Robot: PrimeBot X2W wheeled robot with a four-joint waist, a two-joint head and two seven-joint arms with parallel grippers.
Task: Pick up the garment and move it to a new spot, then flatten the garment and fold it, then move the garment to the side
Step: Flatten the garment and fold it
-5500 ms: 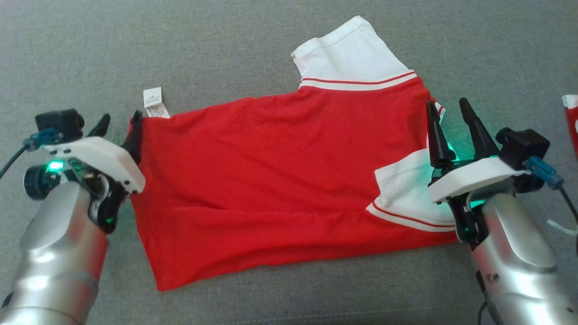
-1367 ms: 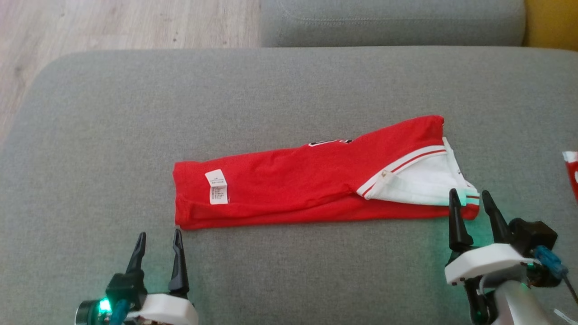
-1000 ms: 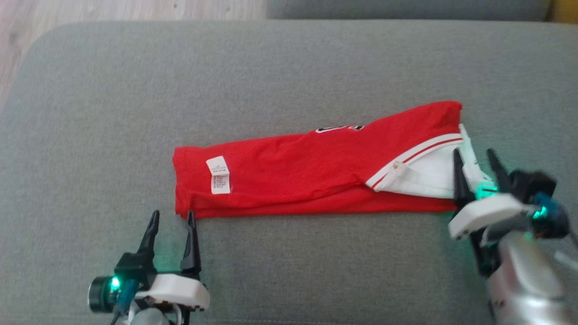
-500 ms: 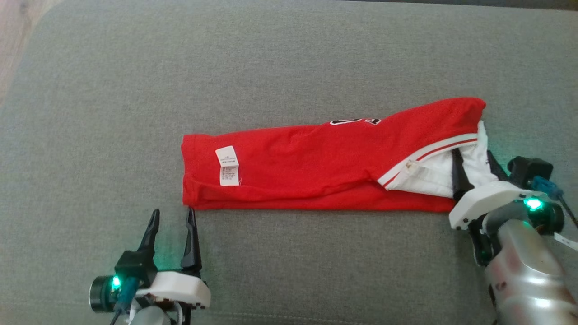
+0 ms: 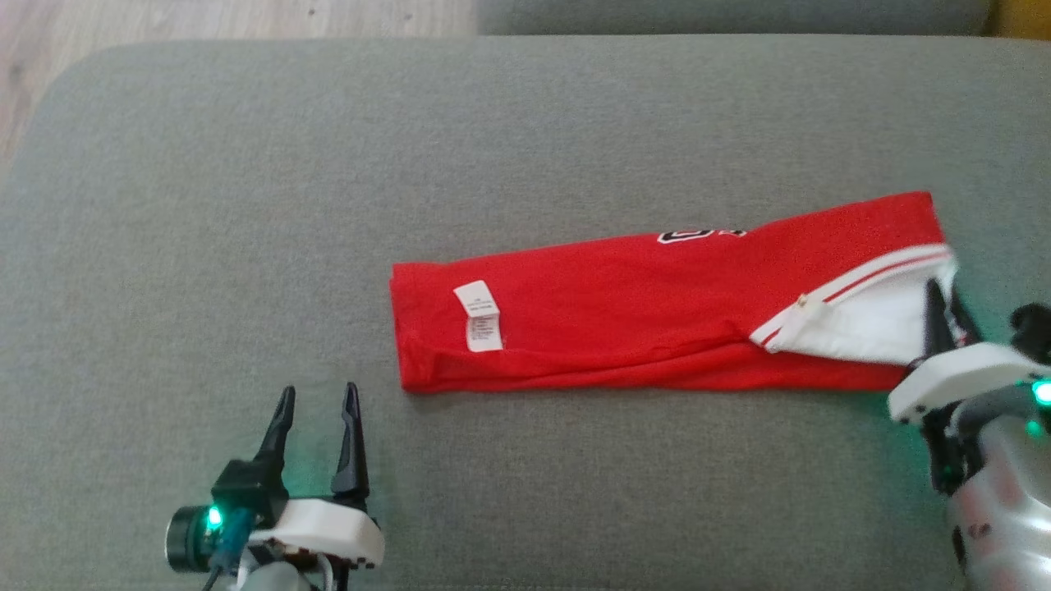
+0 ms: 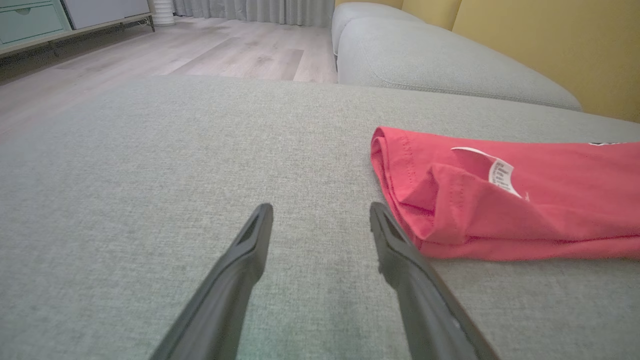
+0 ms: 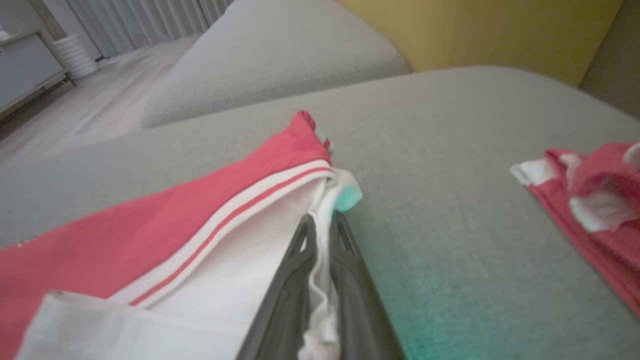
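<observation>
Gripping: my right gripper (image 7: 320, 225) is pinched together on the thin white sleeve edge at the right end of the garment (image 5: 624, 320).
Left side: my left gripper (image 5: 316, 398) hangs with fingers apart just near of the garment's left end, touching nothing.
Garment: it lies folded in a long strip across the grey cushion (image 5: 246, 205), label (image 5: 480, 316) up.
Risk: I hold only the bunched white end. A pull could peel it out and undo the fold, or the cloth could slip free.
Right wrist view: shows the cloth caught between my fingers, and another red piece (image 7: 590, 200) well apart to the right.
Head view: gives the strip's whole length and both ends at once.
</observation>
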